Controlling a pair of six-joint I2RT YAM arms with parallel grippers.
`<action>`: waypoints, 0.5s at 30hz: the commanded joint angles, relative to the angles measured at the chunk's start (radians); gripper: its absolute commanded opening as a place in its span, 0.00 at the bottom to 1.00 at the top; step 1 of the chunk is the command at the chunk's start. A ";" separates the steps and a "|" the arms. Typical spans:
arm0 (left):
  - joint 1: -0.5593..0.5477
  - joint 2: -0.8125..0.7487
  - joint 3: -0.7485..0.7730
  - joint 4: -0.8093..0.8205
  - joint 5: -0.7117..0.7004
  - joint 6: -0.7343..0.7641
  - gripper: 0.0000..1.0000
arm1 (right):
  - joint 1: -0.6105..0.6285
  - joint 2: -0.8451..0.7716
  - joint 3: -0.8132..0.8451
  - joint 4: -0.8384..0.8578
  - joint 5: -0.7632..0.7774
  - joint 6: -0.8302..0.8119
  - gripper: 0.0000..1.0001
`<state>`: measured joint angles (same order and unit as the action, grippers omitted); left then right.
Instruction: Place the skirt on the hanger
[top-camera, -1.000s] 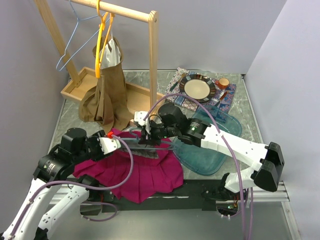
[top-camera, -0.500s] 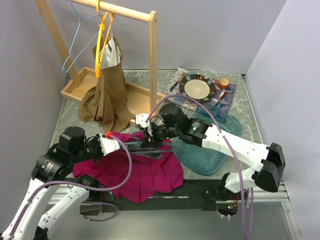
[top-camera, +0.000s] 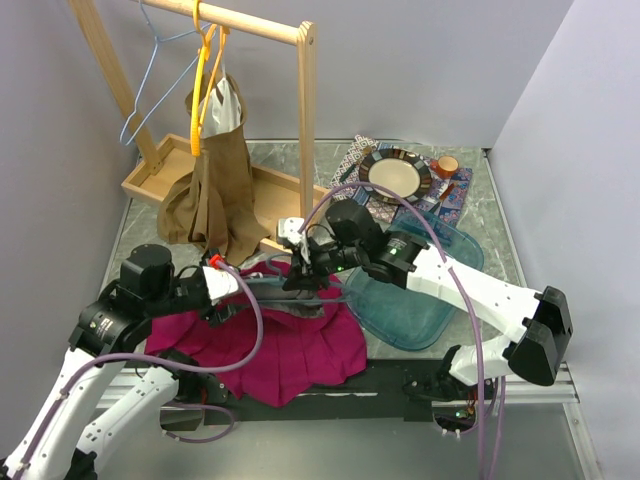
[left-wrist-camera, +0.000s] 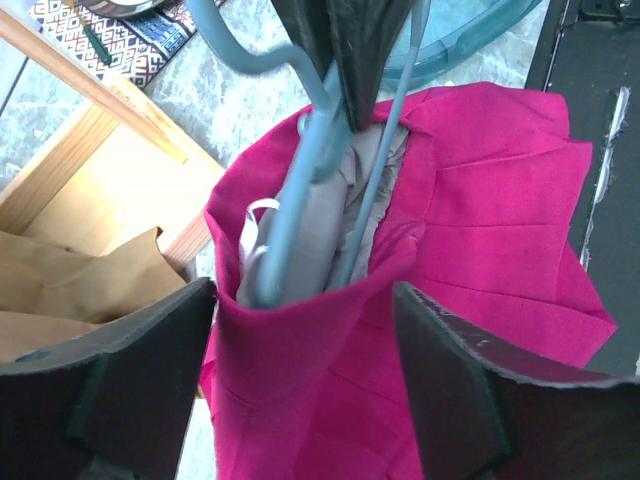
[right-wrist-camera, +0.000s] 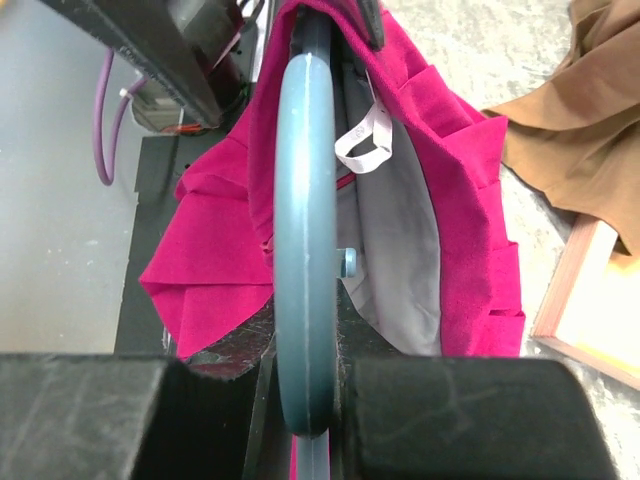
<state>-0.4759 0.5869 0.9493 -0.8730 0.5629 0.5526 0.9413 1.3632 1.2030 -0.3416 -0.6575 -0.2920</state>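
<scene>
The hanger sits inside the waist of the skirt, with the rack behind them.

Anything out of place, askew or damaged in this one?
The brown garment on the yellow hanger hangs bunched and lopsided, its hem pooled over the rack base. The pink skirt lies crumpled, with the grey-blue hanger pushed into its waist opening. Nothing looks spilled or broken.

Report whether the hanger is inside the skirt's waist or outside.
Partly inside: in the left wrist view the hanger dips into the open waist of the skirt, against its grey lining.
</scene>
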 joint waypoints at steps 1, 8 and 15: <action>-0.004 -0.004 0.026 0.016 0.003 -0.023 0.81 | -0.019 -0.070 0.021 0.113 -0.090 0.024 0.00; -0.007 -0.012 0.166 -0.084 -0.152 -0.008 0.86 | -0.027 -0.081 0.015 0.105 -0.129 0.008 0.00; -0.013 0.011 0.097 -0.116 -0.069 -0.011 0.84 | -0.029 -0.102 0.021 0.079 -0.142 -0.021 0.00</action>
<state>-0.4862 0.5800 1.0801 -0.9524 0.4473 0.5381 0.9173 1.3388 1.2026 -0.3374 -0.7345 -0.2897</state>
